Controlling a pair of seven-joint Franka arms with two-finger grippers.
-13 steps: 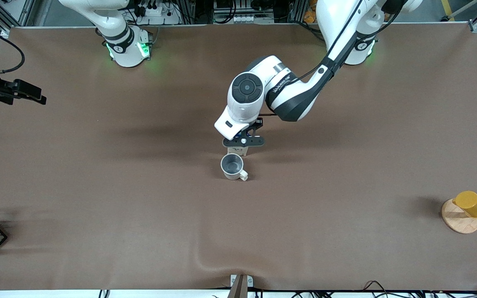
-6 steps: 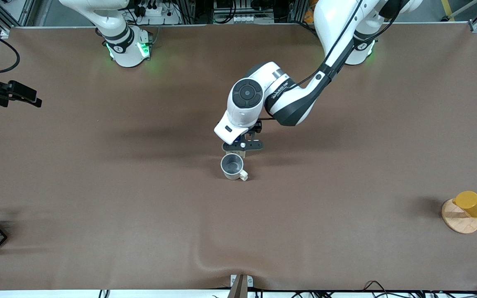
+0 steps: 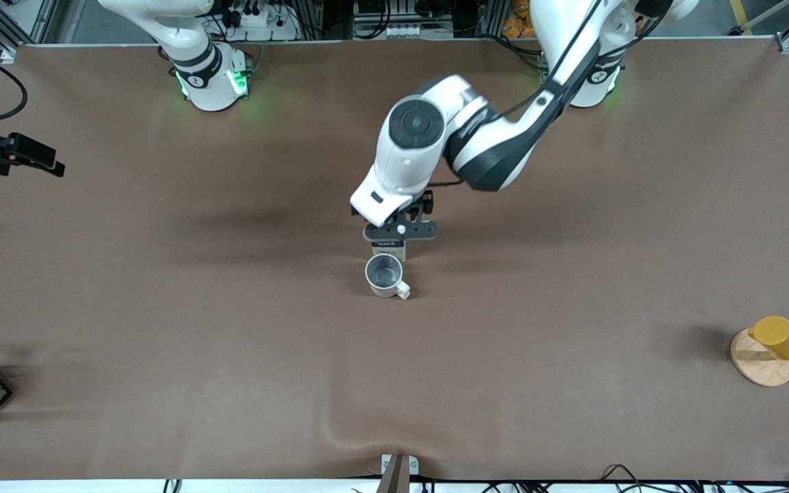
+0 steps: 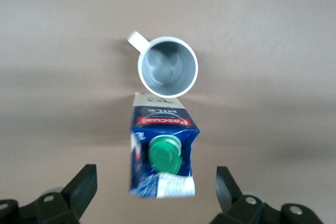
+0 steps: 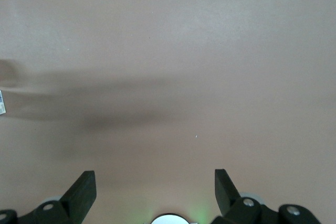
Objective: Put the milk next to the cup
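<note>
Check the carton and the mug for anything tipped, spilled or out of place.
Nothing stands out. The dark blue gable-top milk carton with the green cap stands upright on the brown table, close beside the pale grey-white mug, which is upright and empty. The left gripper is open above the carton.

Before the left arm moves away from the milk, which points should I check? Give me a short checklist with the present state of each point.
1. Left gripper open, fingers apart from the milk: ok.
2. Milk stands upright on the table: ok.
3. Milk sits beside the cup, farther from the front camera: ok.
4. Milk touches the cup or a small gap remains: cannot tell.
5. Cup upright, not tipped: ok.
6. Right gripper open, holding nothing, waiting over bare table at the right arm's end: ok.
</note>
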